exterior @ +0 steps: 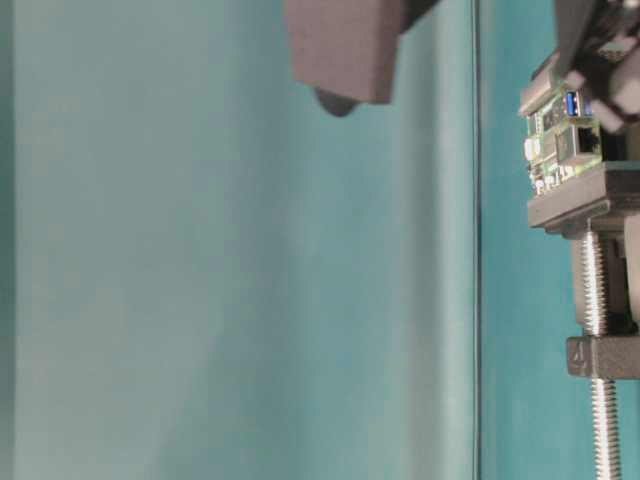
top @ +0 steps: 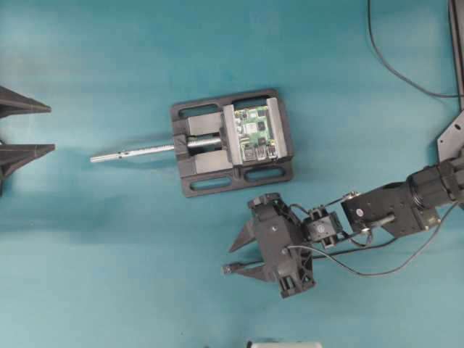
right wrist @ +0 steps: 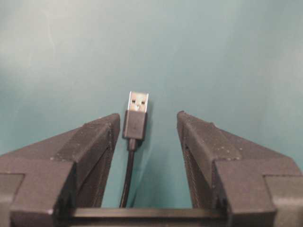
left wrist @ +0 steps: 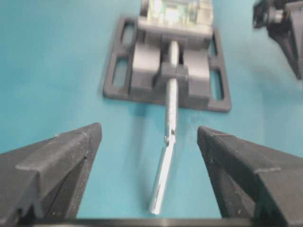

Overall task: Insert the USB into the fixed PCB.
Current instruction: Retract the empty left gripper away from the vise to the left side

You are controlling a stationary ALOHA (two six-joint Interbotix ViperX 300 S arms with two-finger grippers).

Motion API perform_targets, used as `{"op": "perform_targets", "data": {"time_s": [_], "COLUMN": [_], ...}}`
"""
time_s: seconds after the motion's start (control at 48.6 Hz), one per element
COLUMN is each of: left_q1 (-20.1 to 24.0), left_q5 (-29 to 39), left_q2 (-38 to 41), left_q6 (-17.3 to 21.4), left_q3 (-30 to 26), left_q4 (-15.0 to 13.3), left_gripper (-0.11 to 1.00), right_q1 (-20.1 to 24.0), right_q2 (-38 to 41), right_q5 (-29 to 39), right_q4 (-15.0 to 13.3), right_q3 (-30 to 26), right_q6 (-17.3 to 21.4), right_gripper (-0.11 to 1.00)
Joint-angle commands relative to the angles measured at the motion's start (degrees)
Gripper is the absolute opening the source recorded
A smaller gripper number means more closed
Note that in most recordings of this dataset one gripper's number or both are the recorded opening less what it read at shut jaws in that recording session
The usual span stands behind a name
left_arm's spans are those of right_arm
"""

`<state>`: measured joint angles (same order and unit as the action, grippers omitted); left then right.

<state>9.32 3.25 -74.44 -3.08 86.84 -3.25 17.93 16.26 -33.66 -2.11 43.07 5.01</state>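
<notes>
Our right gripper (right wrist: pixel 146 124) is spread around the USB (right wrist: pixel 135 121), which lies loose below the fixed PCB (top: pixel 255 133), ready for pinching; our left gripper (left wrist: pixel 149 135) is spread too.

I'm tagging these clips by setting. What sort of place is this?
Most likely a robotics lab bench: a bare teal tabletop, a green circuit board clamped in a black vise, and two robot grippers, the right gripper open around a USB plug.
</notes>
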Motion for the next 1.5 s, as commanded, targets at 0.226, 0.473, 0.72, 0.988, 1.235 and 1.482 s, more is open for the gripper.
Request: {"op": "perform_targets", "data": {"time_s": [0.226, 0.473, 0.72, 0.988, 1.235, 1.482], "left_q1": [0.0, 0.0, 0.0, 0.79, 1.49, 1.41], "left_q5": [-3.08, -4.31, -4.31, -4.31, -4.48, -4.48], "left_q2": [7.65, 8.79, 8.79, 8.79, 8.79, 8.79], "left_q6": [0.18, 0.62, 0.62, 0.7, 0.62, 0.62], "left_q3": [-1.14, -0.79, -0.79, -0.79, -0.7, -0.79], "left_q4": [0.18, 0.18, 0.18, 0.18, 0.18, 0.18], "left_gripper": [0.98, 0.98, 0.98, 0.98, 0.98, 0.98], "right_q1": [1.32, 2.64, 2.81, 4.22, 5.19, 5.89], "right_q2": [1.41, 1.67, 1.67, 1.67, 2.37, 2.72], "right_q5": [-3.52, -3.6, -3.69, -3.69, -3.6, -3.43], "right_q4": [4.57, 7.29, 8.96, 12.74, 13.01, 13.01], "right_q3": [-0.26, 0.53, 0.53, 0.44, 0.09, -0.62], "right_q6": [0.0, 0.0, -0.09, -0.09, -0.09, -0.09], "right_gripper": [0.55, 0.55, 0.55, 0.55, 0.55, 0.54]}}
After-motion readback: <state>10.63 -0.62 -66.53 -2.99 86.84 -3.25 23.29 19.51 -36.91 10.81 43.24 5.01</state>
